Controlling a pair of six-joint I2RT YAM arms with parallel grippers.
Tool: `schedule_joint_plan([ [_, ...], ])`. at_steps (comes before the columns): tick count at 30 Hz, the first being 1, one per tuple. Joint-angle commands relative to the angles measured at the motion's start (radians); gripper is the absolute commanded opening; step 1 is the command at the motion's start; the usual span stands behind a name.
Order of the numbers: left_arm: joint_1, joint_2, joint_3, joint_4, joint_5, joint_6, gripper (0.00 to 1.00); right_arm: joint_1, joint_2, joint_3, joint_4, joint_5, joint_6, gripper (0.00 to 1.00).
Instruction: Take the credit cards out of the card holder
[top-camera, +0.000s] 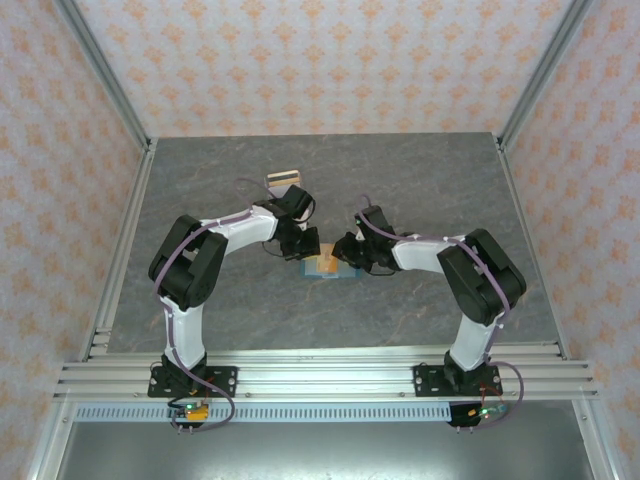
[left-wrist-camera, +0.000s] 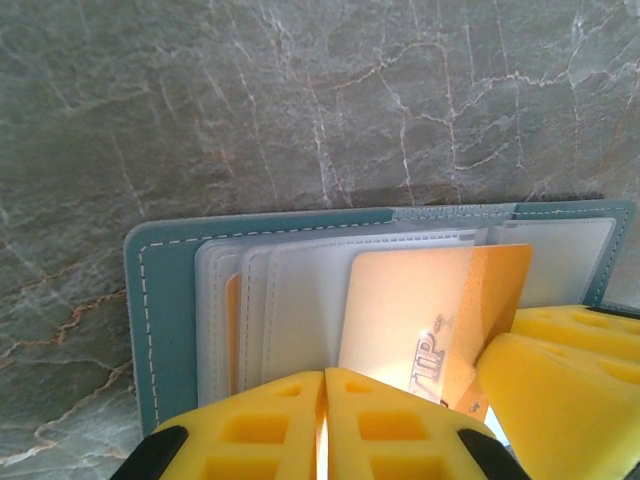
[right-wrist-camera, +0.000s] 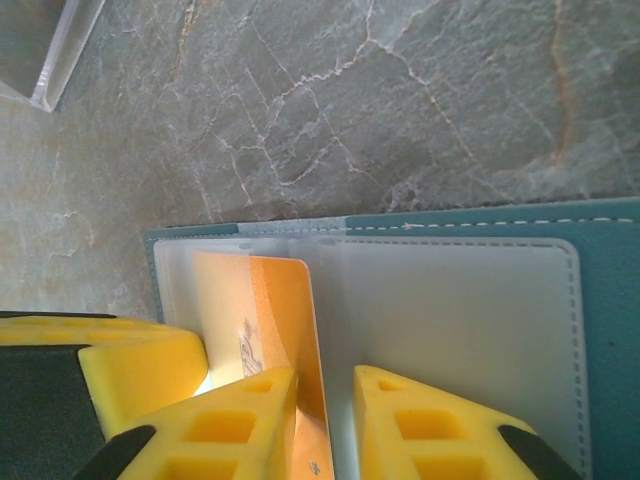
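The blue-grey card holder (top-camera: 326, 268) lies open on the grey table between both grippers, and its frosted sleeves (left-wrist-camera: 290, 300) are fanned out. One orange credit card (left-wrist-camera: 430, 305) stands partly out of a sleeve. My left gripper (left-wrist-camera: 323, 378) is almost shut, its tips resting on the sleeves just left of that card. My right gripper (right-wrist-camera: 325, 375) is open a little. The orange card (right-wrist-camera: 275, 310) leans against its left finger, with a gap to the right finger. In the top view the left gripper (top-camera: 305, 245) and right gripper (top-camera: 346, 250) nearly meet over the holder.
A small pile of tan and white cards (top-camera: 283, 180) lies on the table behind the left arm. Metal frame posts and patterned walls close in the table on three sides. A clear strip (right-wrist-camera: 60, 50) shows at the far left of the right wrist view.
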Motion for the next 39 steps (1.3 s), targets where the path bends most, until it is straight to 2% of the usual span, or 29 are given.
schedule_joint_plan([
  [1, 0.001, 0.044, -0.047, -0.056, -0.083, 0.019, 0.1, -0.006, 0.027, -0.021, 0.058, -0.041, 0.011, 0.23],
  [6, 0.001, 0.047, -0.05, -0.056, -0.083, 0.019, 0.1, -0.008, 0.03, -0.027, 0.101, -0.069, 0.018, 0.23],
  [14, 0.001, 0.038, -0.037, -0.059, -0.079, 0.014, 0.12, -0.02, -0.009, -0.049, 0.081, -0.028, 0.017, 0.08],
  [20, 0.001, 0.001, -0.007, -0.053, -0.049, -0.005, 0.3, -0.037, -0.111, -0.095, 0.019, 0.047, -0.015, 0.03],
  [23, 0.005, -0.041, -0.006, 0.006, 0.04, -0.023, 0.37, -0.043, -0.169, -0.113, 0.001, 0.048, -0.041, 0.02],
  [26, 0.014, -0.111, -0.005, 0.024, 0.043, -0.032, 0.41, -0.052, -0.227, -0.12, -0.019, 0.043, -0.059, 0.02],
  [30, 0.044, -0.205, -0.066, 0.135, 0.103, -0.102, 0.5, -0.08, -0.306, -0.133, 0.02, -0.018, -0.05, 0.02],
  [34, 0.059, -0.295, -0.139, 0.275, 0.163, -0.193, 0.61, -0.11, -0.37, -0.139, 0.113, -0.089, 0.017, 0.01],
  [39, 0.06, -0.36, -0.188, 0.454, 0.226, -0.322, 0.69, -0.138, -0.394, -0.122, 0.227, -0.154, 0.124, 0.02],
])
